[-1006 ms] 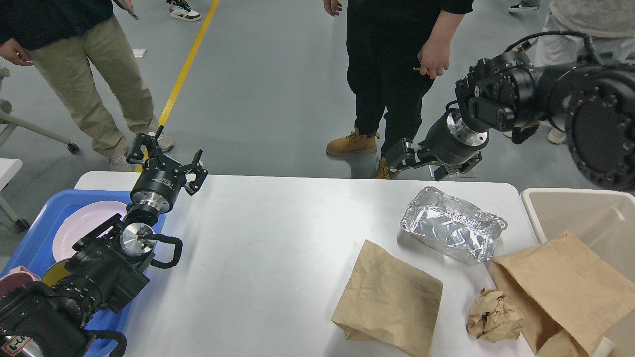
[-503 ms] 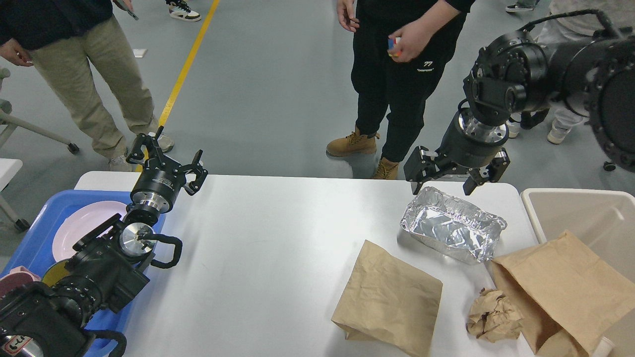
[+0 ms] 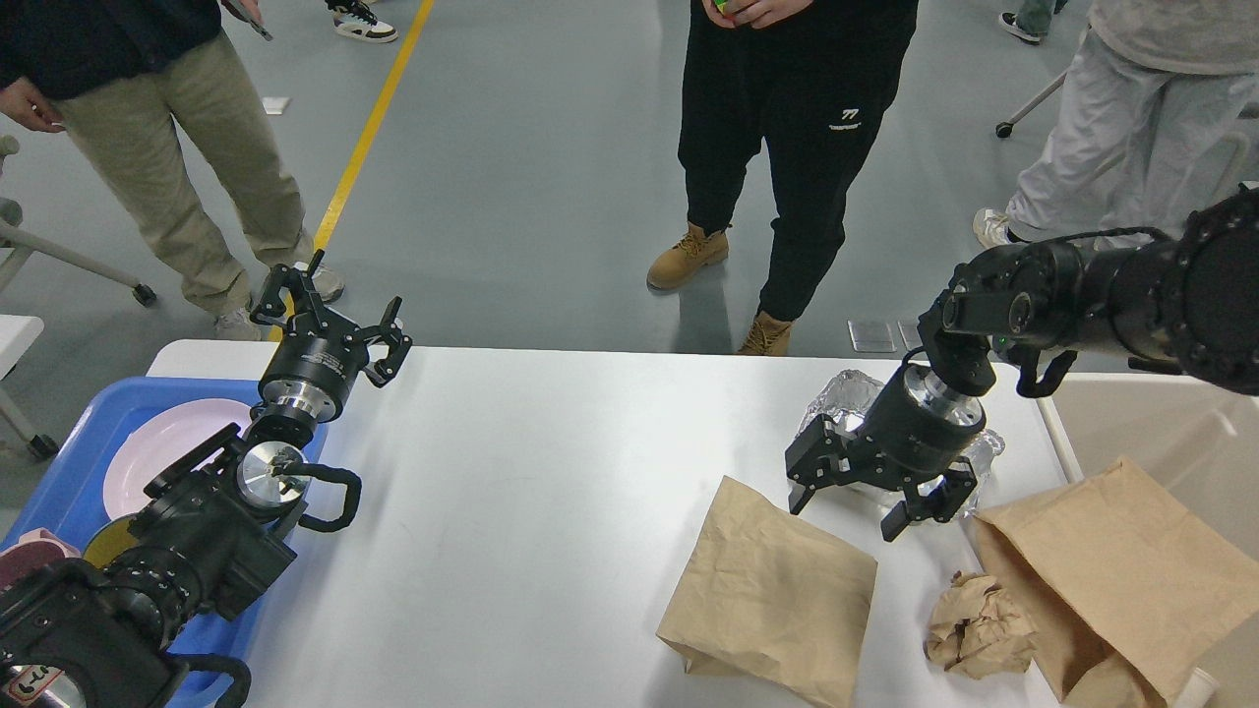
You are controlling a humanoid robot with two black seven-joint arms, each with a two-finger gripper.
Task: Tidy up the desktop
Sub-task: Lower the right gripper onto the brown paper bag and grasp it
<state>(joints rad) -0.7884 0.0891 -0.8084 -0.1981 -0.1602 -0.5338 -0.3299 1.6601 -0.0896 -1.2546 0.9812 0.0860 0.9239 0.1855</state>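
Observation:
The white desktop [image 3: 551, 492] carries a flat brown paper bag [image 3: 772, 595], a crumpled brown paper ball [image 3: 979, 626], a second brown paper bag [image 3: 1131, 580] leaning at the right, and a foil tray [image 3: 848, 398] mostly hidden behind my right arm. My right gripper [image 3: 848, 516] is open and empty, fingers pointing down toward me, low over the foil tray's near edge and just above the flat bag. My left gripper [image 3: 329, 300] is open and empty, raised over the desktop's far left edge.
A blue tray [image 3: 79, 452] at the left holds a pink plate [image 3: 162, 452] and other dishes. A beige bin [image 3: 1161, 423] stands at the right. Five people stand on the grey floor beyond the far edge.
My right arm has come down and toward me, from above the far edge to low over the foil tray. The left arm has not moved. The person in black shifted.

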